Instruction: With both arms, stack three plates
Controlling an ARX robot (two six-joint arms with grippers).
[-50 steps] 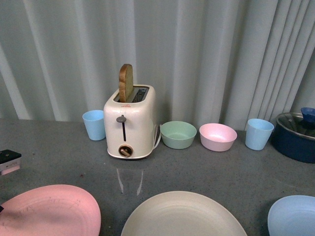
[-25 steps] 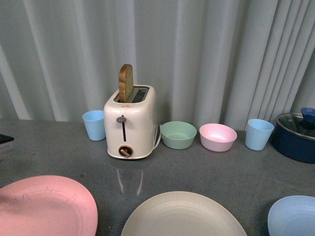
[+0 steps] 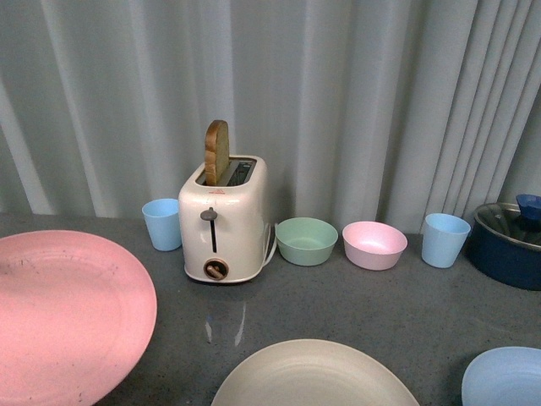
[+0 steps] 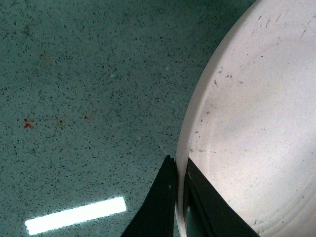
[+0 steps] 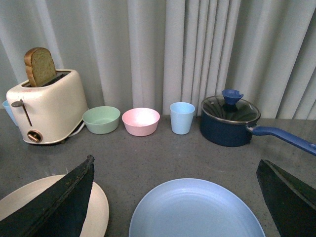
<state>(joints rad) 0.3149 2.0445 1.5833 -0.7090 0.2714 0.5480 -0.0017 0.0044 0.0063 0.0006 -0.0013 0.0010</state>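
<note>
Pink plate (image 3: 68, 321), nearest at the left of the front view, shows its face tilted toward the camera and appears raised off the desk (image 3: 380, 304). The left tool (image 4: 178, 164) is closed on this plate's rim. In the left wrist view one dark finger (image 4: 160, 202) presses each face of the edge, with the grey speckled desk surface and a few red specks (image 4: 27, 123) beyond.

Cream plate (image 3: 313, 376) lies flat at the near centre edge of the desk, apart from the pink plate. Light blue plate (image 3: 503, 379) lies flat at the near right, apart from the cream plate.

The right tool (image 5: 174, 163) is open. In the right wrist view its two dark fingers (image 5: 59, 207) are spread wide to either side of the light blue plate and touch nothing.

Further back stands a row. From left to right it holds a light blue cup (image 3: 161, 224) and a cream toaster (image 3: 224, 220) with a slice of toast (image 3: 217, 152) upright in its slot. A green bowl (image 3: 306, 241) comes next, then a pink bowl (image 3: 374, 245), a second light blue cup (image 3: 445, 239) and a dark blue pot (image 3: 507, 249). The pot carries a glass lid with a blue knob (image 3: 529, 203). The first cup sits just beside the toaster, partly behind it.

A pale pleated curtain (image 3: 355, 101) closes the background.
</note>
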